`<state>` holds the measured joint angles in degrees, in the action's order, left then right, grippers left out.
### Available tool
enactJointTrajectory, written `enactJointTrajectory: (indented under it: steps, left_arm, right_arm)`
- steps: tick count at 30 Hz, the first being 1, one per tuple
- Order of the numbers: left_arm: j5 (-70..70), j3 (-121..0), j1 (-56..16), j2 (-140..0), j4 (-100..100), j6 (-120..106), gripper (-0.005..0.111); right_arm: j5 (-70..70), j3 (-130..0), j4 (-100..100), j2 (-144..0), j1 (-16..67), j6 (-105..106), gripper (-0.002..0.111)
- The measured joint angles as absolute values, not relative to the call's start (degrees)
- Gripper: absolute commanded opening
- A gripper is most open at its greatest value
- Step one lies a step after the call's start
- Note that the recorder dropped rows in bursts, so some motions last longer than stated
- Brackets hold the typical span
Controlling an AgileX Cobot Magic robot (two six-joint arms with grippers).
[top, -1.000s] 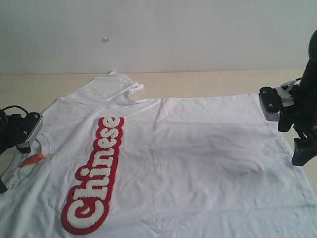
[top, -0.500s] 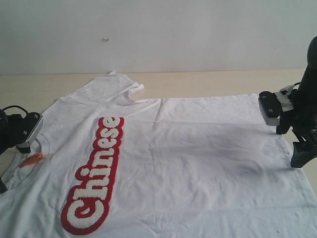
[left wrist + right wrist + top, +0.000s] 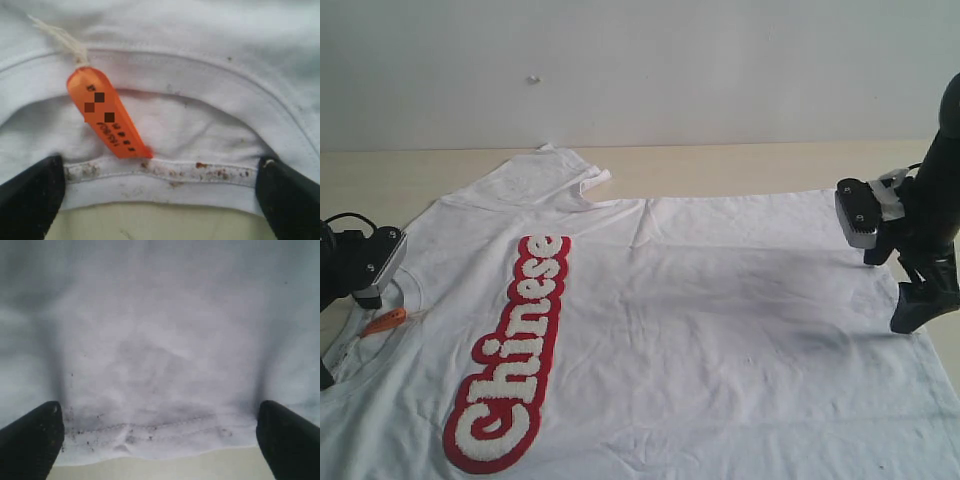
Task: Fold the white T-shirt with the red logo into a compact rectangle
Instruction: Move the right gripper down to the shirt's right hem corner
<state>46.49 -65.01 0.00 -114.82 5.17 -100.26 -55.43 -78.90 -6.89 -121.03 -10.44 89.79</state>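
The T-shirt point(image 3: 700, 320) lies spread on the table point(image 3: 740, 165), so each arm should take its edge deep between jaws now apart, the left gripper point(image 3: 160, 185) at the collar point(image 3: 165, 170), the right gripper point(image 3: 160, 432) at the hem point(image 3: 150, 435), before clamping.

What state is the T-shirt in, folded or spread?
Spread, unfolded. The white T-shirt lies flat across the table, the red logo fully exposed, one sleeve out; no body fold in view.
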Motion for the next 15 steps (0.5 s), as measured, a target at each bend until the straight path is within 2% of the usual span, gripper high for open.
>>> enactJointTrajectory:
  steps: [15]
  left_arm:
    - [46.5, -65.0, 0.0, -114.8, 5.2, -100.3, 0.104]
  right_arm:
    - [-58.2, -78.9, -2.7, -121.0, -10.5, 87.2, 0.105]
